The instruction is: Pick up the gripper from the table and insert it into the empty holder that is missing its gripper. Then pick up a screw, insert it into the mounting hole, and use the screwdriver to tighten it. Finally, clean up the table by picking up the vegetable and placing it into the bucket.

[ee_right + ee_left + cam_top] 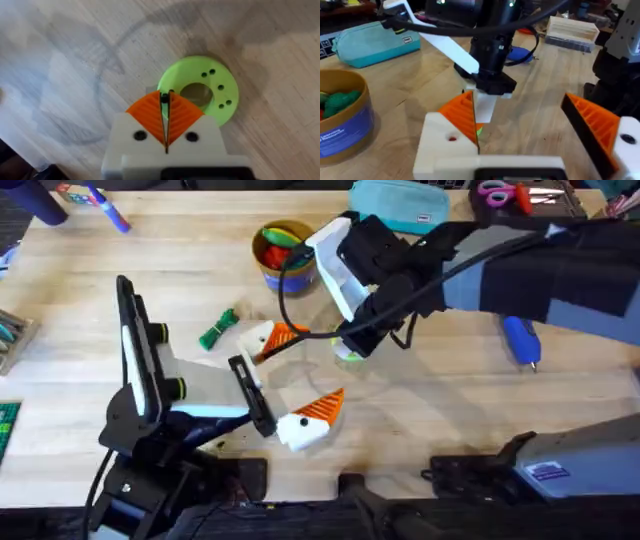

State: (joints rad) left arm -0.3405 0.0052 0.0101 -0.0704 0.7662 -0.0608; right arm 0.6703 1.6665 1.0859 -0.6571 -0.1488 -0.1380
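At the table's centre: the right gripper (350,348) is hanging tip-down over the lime-green ring (200,90), touching or almost touching its rim.
Right claw: its orange pads (150,117) are pressing together, with a small dark speck showing at the tips; it is probably a screw, but it is too small to be sure.
Left claw: the left gripper (315,370) is lying low and spread wide, with the right gripper beyond the gap between its fingers.
Holder: the holder (252,395) is sitting just beside the ring, on the side of the left arm's base. Its long axis is running from the near edge toward the far edge, slightly slanted.
Mounting hole: a small hole (452,138) is showing in the white finger block by the holder, facing upward. This is likely the target.
Coming move: the right arm is nearer, so I judge it is needing only a short carry toward the left base, with the tip kept vertical.
Screwdriver: the screwdriver (521,340) is lying well apart on the right, with its metal tip pointing toward the near edge.
Vegetable: the vegetable (217,330) is lying beside the holder's far end, with the bucket (283,252) beyond it.
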